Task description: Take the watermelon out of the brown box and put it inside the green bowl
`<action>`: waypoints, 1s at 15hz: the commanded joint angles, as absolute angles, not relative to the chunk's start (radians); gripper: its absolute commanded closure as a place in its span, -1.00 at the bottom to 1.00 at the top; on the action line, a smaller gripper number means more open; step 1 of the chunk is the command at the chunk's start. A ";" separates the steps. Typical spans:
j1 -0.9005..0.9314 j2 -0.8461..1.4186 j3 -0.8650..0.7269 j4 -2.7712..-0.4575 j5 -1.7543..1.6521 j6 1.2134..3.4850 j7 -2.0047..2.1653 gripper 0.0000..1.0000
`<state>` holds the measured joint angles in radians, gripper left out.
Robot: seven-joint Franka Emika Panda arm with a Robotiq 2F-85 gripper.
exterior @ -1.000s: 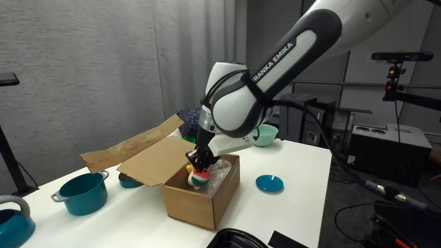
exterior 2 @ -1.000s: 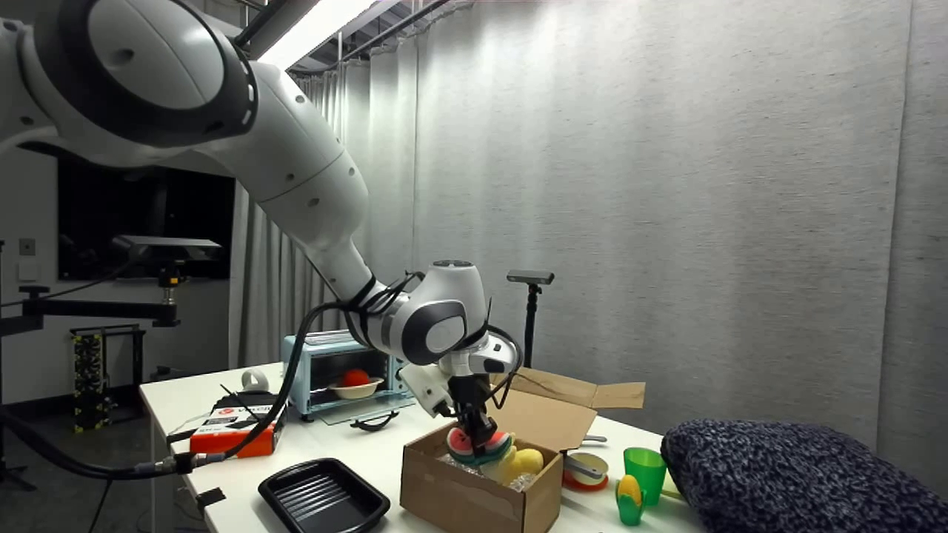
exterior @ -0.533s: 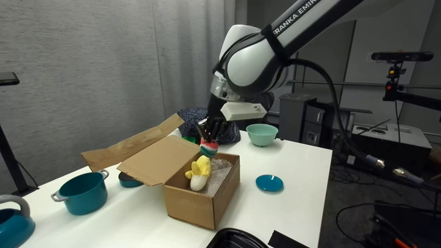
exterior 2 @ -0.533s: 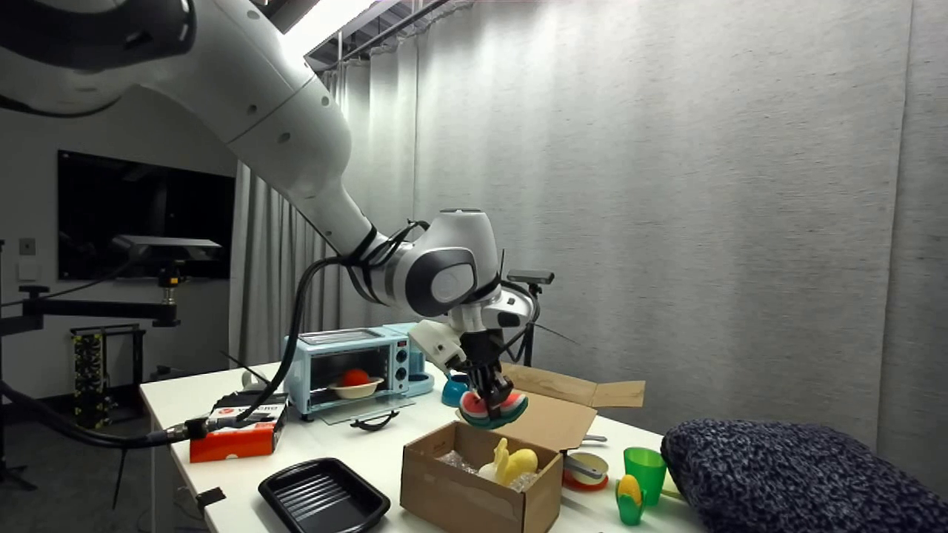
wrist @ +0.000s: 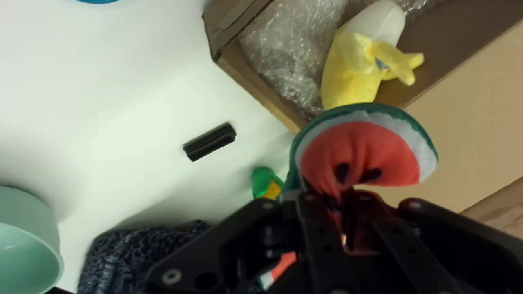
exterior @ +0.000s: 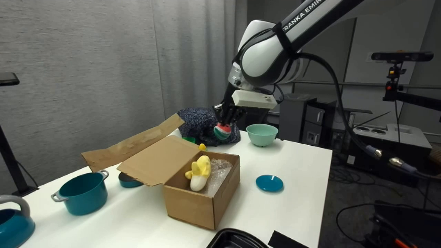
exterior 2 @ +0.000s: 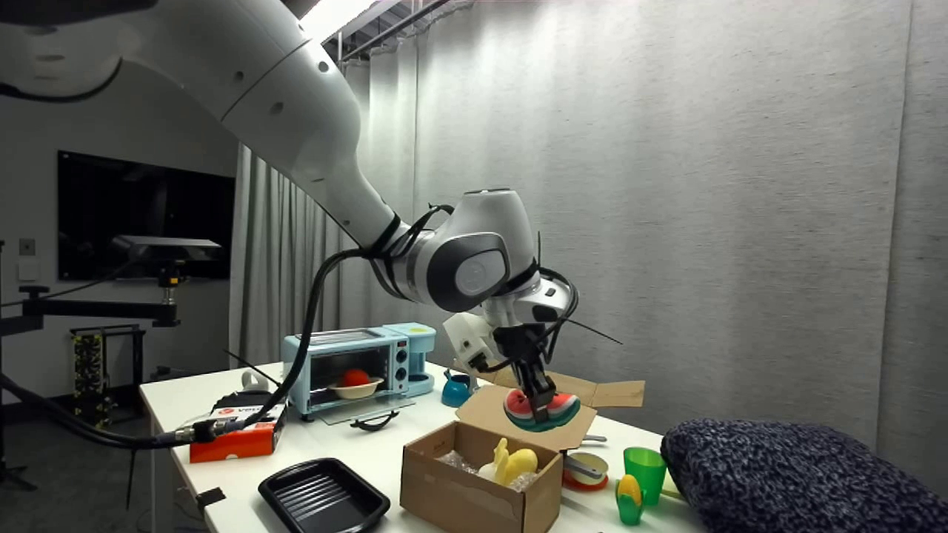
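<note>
Wrist view — watermelon (wrist: 363, 151) in the pinch of the gripper (wrist: 337, 200) — green rind edge outward, away from it.

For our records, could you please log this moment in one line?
claw: holding plush watermelon slice | cardboard box: slice outside | mint-green bowl: not reached

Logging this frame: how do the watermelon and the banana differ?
The watermelon is a red, white and green wedge; the banana is yellow with a whitish end and peel flaps. The watermelon is held aloft in the fingers; the banana lies in the brown box. Both are toy fruit.
</note>
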<state>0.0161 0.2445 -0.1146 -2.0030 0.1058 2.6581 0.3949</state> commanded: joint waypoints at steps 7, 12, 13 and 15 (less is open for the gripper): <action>-0.001 0.245 -0.174 -2.044 0.096 2.769 0.478 0.76; 0.000 0.245 -0.174 -2.045 0.096 2.769 0.480 0.76; 0.000 0.245 -0.174 -2.045 0.096 2.770 0.480 0.94; -0.018 0.222 -0.202 -2.049 0.096 2.739 0.505 0.94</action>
<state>0.0089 0.2484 -0.1829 -2.0456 0.0976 2.7692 0.4825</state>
